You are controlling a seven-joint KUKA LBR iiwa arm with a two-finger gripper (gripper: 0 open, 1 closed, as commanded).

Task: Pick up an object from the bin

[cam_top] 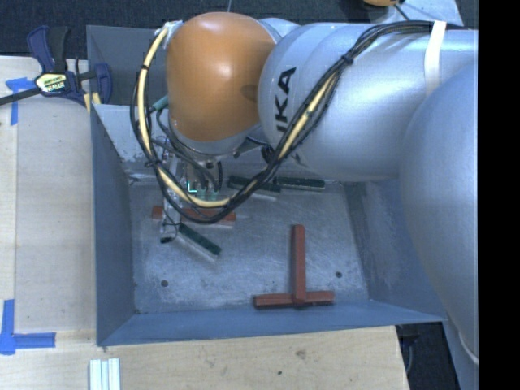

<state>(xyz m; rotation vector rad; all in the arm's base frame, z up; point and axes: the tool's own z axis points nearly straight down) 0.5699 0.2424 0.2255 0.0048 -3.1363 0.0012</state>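
Orange cover hides much of the gripper; I cannot tell its grip. A dark green bar lies just beside it, toward the bin's front wall.

Open floor at the front-left and right of the bin. Barred near the front by a brown T-shaped piece. Crowded at back-left: the arm overhead, a dark green stick below.

Robotics lab: industrial arm over metal bin
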